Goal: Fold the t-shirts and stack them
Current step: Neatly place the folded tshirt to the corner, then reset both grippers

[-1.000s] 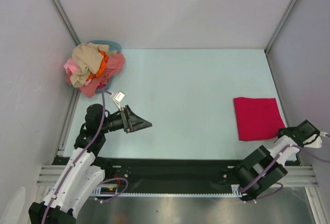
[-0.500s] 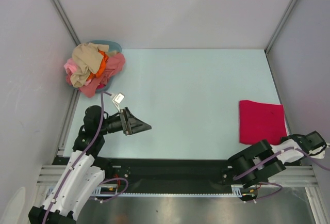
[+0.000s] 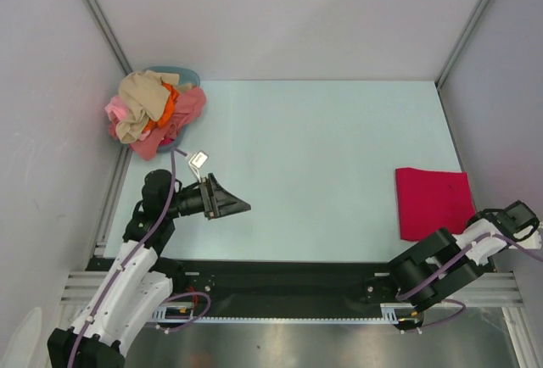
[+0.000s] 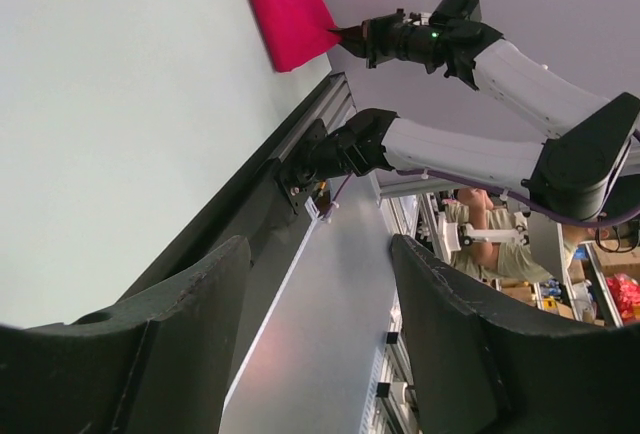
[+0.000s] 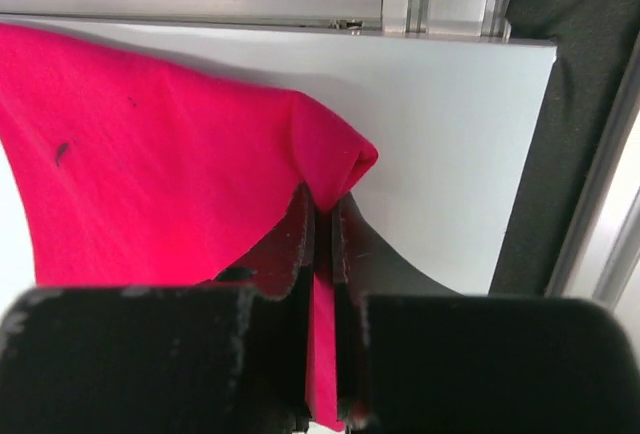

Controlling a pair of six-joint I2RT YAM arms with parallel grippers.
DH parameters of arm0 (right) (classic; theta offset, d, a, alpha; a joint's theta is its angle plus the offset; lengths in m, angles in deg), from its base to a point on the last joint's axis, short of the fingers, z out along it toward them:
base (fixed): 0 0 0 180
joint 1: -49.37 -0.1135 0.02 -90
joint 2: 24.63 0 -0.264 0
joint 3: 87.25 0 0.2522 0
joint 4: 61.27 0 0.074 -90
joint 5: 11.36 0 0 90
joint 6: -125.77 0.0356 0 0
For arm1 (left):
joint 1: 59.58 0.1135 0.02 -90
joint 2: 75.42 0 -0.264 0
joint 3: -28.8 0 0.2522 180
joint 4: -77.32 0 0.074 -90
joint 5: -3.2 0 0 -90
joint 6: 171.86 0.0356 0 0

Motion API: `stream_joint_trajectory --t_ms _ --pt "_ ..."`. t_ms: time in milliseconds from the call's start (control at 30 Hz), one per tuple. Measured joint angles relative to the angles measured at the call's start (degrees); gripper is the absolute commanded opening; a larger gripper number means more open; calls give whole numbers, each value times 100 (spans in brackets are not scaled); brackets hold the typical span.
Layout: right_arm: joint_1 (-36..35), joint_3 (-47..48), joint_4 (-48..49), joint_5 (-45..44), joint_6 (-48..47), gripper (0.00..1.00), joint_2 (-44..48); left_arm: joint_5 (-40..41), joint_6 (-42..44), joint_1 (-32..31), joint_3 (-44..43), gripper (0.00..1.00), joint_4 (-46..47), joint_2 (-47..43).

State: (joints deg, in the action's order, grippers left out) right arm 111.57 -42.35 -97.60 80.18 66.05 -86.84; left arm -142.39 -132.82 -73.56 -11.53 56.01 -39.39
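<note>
Crimson t-shirt pinched in right gripper; left gripper agape near heaped t-shirts over tub.

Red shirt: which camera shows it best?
The top external view: nearly the whole folded red shirt is in sight, lying flat. The right wrist view shows only a close-up of one corner, pinched in the shut right end effector. The left wrist view catches just a far strip of it.
</note>
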Motion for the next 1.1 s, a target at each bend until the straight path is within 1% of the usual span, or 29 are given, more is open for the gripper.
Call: stream_joint_trajectory --t_ms 233,433,533,633,667,733,800,833,867,900,933,967,1000,1033,1067,1100 --pt "-413 55 33 -575 -33 0 -160 13 2 0 0 66 61 149" --pt "-966 155 55 -1150 -31 0 -221 15 2 0 0 65 105 278" --pt "-1086 229 57 -1331 -33 4 -223 13 2 0 0 65 120 337" --pt "-1086 264 52 -1475 -20 17 -234 11 2 0 0 65 162 385" --pt "-1088 264 55 -1508 -20 24 -238 9 2 0 0 65 179 396" --pt "-1088 269 48 -1567 -20 32 -238 2 2 0 -2 65 225 411" --pt "-1091 326 -20 -1633 -17 47 -227 -9 2 0 -2 65 234 409" --pt "-1110 374 -61 -1668 -11 49 -201 -11 2 0 -2 65 238 409" --pt "-1141 444 -138 -1720 -24 64 -157 -13 2 0 -2 65 238 407" --pt "-1193 516 -201 -1775 -37 67 -83 -13 0 0 -2 65 238 404" --pt "-1294 640 -323 -1838 -48 77 15 -13 0 0 -2 65 238 402" --pt "-1405 785 -428 -1878 -31 78 107 -13 0 0 -2 65 238 391" --pt "-1491 981 -525 -1937 -37 87 188 -13 -2 0 -2 65 238 376" --pt "-1733 1202 -601 -2006 -31 95 245 -13 -2 0 -2 65 238 358" --pt "-1958 1464 -726 -2124 -46 100 267 -11 -2 0 -2 65 240 341" --pt "-2212 1733 -802 -2221 -44 100 264 -9 -4 0 -2 65 238 323"
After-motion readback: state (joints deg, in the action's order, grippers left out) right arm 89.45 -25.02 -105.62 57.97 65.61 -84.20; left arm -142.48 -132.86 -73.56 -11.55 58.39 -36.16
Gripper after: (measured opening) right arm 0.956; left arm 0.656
